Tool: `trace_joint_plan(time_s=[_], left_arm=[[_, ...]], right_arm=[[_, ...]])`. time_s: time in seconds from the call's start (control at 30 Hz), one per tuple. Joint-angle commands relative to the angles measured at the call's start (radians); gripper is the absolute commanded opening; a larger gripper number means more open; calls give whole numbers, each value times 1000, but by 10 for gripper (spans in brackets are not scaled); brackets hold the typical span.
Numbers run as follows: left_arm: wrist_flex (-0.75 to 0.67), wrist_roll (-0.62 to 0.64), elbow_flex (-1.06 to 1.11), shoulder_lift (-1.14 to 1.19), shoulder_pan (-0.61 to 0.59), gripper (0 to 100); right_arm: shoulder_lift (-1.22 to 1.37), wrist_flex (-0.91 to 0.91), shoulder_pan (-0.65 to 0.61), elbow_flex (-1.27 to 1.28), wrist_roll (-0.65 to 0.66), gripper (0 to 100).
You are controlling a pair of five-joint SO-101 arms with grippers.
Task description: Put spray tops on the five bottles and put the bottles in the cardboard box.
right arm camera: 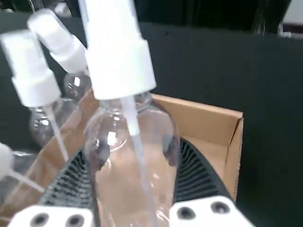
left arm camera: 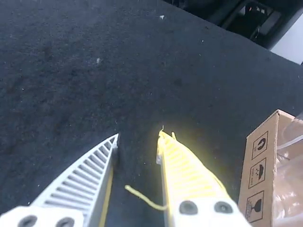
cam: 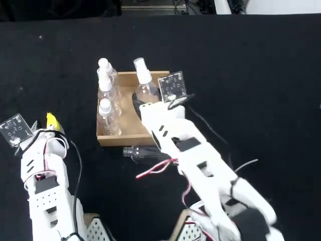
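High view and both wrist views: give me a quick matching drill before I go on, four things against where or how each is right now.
1. left claw
2. right claw
3. three topped bottles
4. lone bottle

A. lying on the table in front of the cardboard box
B. shut on a spray-topped bottle
C. open over bare table
D. standing in a row inside the box

Pairs: 1-C, 2-B, 3-D, 4-A.

The counter (cam: pixel 261 75) is matt black and felt-like all over, evenly lit from above. Beyond its far edge lie dark cables (cam: pixel 200 6) beside a bright pale surface (cam: pixel 281 6)
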Motion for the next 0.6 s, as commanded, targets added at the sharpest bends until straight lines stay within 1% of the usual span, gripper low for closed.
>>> trace_joint_plan(time_s=[0.0, 0.13, 0.27, 0.37, 0.57], left_arm=[[-57, -11, 7, -17, 25, 113], [-57, -14, 16, -17, 77, 113], [-57, -12, 16, -17, 82, 113], [-57, -12, 16, -17, 82, 113], [-57, -15, 16, -17, 82, 113]], right_arm=[[145, -224, 9, -84, 0, 11], [303, -473, 12, -84, 0, 11], [394, -618, 40, -91, 0, 11], [441, -674, 58, -113, 0, 11], [526, -678, 63, -173, 0, 11]])
